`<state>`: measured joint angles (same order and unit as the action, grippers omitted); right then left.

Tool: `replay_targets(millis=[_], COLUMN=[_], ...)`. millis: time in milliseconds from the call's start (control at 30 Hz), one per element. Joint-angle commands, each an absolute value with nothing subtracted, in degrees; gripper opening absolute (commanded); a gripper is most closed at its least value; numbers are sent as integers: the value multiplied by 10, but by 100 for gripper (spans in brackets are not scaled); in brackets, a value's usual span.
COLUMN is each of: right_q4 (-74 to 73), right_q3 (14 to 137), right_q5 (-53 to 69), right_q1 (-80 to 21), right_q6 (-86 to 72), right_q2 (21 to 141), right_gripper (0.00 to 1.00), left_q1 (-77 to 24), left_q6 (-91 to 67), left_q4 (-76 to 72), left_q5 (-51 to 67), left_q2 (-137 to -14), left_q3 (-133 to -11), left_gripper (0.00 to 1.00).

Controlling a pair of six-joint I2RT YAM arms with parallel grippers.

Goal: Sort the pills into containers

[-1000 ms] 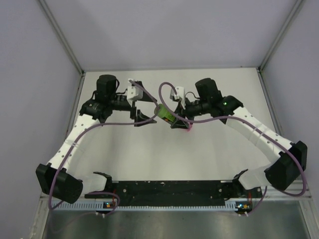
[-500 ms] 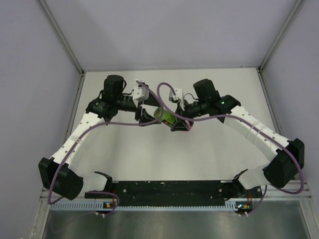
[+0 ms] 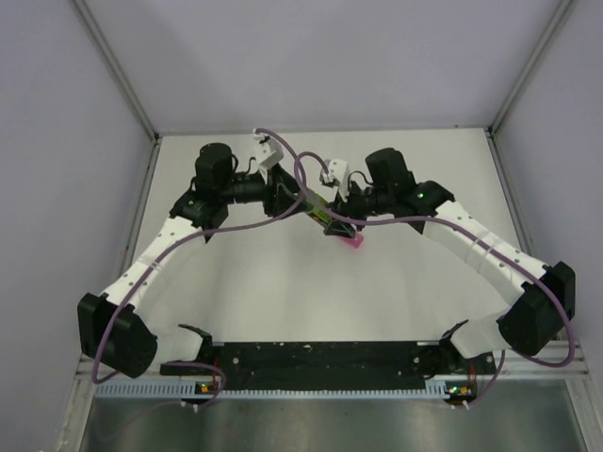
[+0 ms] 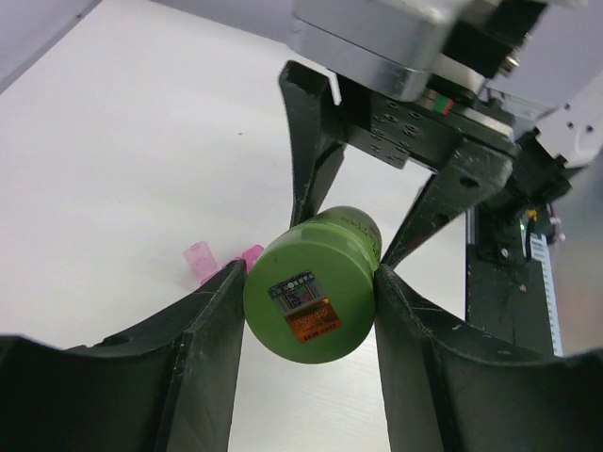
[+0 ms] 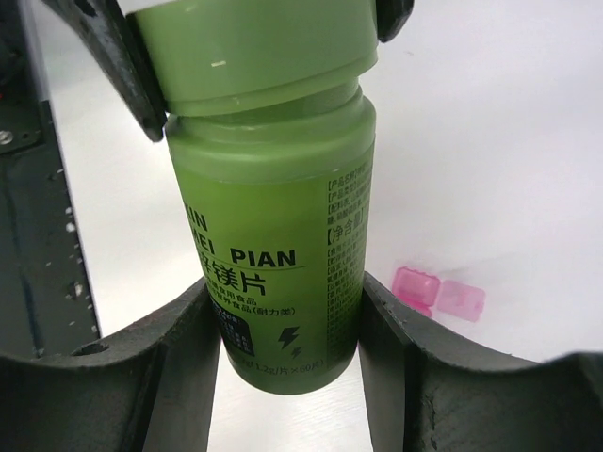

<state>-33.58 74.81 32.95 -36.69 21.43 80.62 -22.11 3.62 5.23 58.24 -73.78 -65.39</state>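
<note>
I had both arms meeting above the far middle of the table [image 3: 283, 301], with the green bottle [image 5: 273, 188] held in the air between them. The right gripper [image 5: 283, 292] was clamped across the lower body of the bottle, one finger on each side of the label. That grip looked to me like an anchor, holding the bottle against turning. The left gripper [image 4: 309, 282] came in from the opposite end and was closed on the cap [image 5: 250, 52], pressed against both sides of it. Holding it from the two ends made sense to me as the setup for twisting the lid off, since the cap was on and no pills showed anywhere.

The pink pill box [image 5: 438, 292] lay on the table just below and beside the bottle, untouched by either arm. From the right wrist camera I could make out two of its square compartments. I could not tell whether their lids were up. I judged that holding the bottle close over the box was deliberate, to give a short pour once it was open. The sorting itself had not begun.
</note>
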Motion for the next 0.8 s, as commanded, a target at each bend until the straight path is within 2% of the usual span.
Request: replay_targets(millis=[0,167,433,767], right_q4=[-230,-203,-198,-185], right_q3=[753,755,746,714], right_q5=[202,119,90,85], right_q1=[-374,-378,-383,-377], right_q6=[165,144,140,142], right_q2=[780,784,783,751], right_gripper=[0,0,0,0], left_q1=[-249,-258,-260,-254], left_q6=[-115,-189,-219,-81], left_q4=[-19,75,119,160], left_q5=[439,302,282,249], left_q2=[-726,-747,-757,-708], left_q3=[-659,-704,-722,-720], left_gripper=[0,0,0,0])
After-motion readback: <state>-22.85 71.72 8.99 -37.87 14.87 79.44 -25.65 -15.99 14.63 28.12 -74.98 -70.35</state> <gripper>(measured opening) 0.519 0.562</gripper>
